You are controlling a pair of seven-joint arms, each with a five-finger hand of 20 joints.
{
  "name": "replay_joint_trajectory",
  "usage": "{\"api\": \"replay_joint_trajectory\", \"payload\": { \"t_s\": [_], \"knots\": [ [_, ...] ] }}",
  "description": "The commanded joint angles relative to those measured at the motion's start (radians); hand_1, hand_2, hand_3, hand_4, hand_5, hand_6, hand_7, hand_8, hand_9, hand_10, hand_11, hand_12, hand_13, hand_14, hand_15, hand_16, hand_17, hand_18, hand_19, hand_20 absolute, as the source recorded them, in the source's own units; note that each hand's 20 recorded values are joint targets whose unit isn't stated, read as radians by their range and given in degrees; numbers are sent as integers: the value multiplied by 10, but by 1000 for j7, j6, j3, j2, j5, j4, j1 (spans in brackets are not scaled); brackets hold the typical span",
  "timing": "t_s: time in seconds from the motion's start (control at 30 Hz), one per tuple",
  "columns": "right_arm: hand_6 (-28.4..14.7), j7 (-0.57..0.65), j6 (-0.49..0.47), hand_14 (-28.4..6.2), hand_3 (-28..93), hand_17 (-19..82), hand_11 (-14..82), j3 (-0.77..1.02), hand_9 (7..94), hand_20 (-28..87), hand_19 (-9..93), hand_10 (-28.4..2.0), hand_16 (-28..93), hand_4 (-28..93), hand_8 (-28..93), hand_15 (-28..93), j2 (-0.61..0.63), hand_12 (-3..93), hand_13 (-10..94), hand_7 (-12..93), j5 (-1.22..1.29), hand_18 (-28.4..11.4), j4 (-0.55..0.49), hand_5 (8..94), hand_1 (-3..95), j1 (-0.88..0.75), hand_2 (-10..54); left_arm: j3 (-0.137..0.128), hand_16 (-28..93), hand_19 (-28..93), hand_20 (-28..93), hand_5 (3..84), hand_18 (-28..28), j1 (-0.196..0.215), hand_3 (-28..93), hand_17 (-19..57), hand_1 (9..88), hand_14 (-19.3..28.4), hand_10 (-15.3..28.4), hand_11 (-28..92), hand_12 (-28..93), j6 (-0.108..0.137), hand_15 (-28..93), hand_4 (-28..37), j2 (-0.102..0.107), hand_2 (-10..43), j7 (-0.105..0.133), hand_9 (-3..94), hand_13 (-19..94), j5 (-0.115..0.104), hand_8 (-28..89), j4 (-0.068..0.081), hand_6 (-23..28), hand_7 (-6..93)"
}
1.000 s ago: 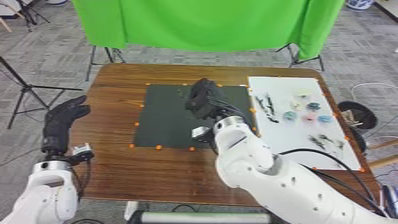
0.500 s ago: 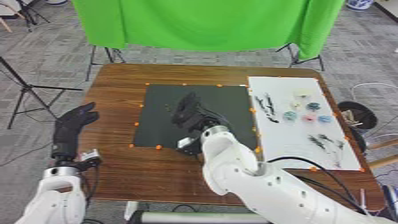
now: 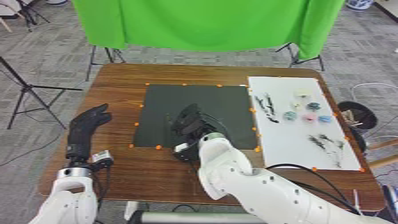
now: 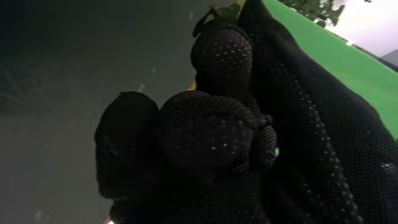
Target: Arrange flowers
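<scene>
The brown table (image 3: 124,175) held a dark mat (image 3: 160,95) and, beside it, a white sheet (image 3: 274,85). Over the table's left side the left hand (image 3: 85,125) hung loosely open; the right hand (image 3: 188,124), above the mat, had curled fingers gripping a small green sprig (image 4: 210,18). Loose pastel flowers (image 3: 290,116) lay on the sheet among dark stems (image 3: 266,109).

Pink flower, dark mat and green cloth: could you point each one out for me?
Pink flower (image 3: 309,118): head view, on its bloom.
Dark mat (image 3: 226,97): head view, on a bare part of its surface.
Green cloth (image 3: 213,25): head view, on its hanging middle.
</scene>
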Motion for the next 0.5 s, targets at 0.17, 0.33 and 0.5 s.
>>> {"api": "replay_joint_trajectory", "payload": {
  "t_s": [0.17,0.33,0.5],
  "knots": [
    [-65,5,73,-5,596,776,297,10,899,433,806,-143,260,129,-33,580,-42,457,937,559,73,-36,52,715,601,4,-95,64,-16,50,207,510,109,-24,771,130,227,157,128,219,132,-19,254,-283,-45,119,-1,519,426,-5,-89,40,-3,177],
    [-64,-18,74,-4,599,777,287,-20,901,438,797,-143,258,121,-37,571,-48,456,937,562,90,-35,63,714,601,18,-95,75,-17,51,207,511,109,-37,770,130,228,157,128,220,132,-24,255,-283,-46,118,4,520,427,-7,-89,47,-4,180],
    [-63,-49,87,-4,608,779,263,-38,906,441,782,-142,257,101,-45,558,-60,458,937,562,129,-35,66,715,600,16,-95,76,-17,52,207,512,109,-40,771,130,229,157,128,220,132,-23,255,-283,-49,117,9,520,426,-13,-89,49,-4,180]
  ]
}}
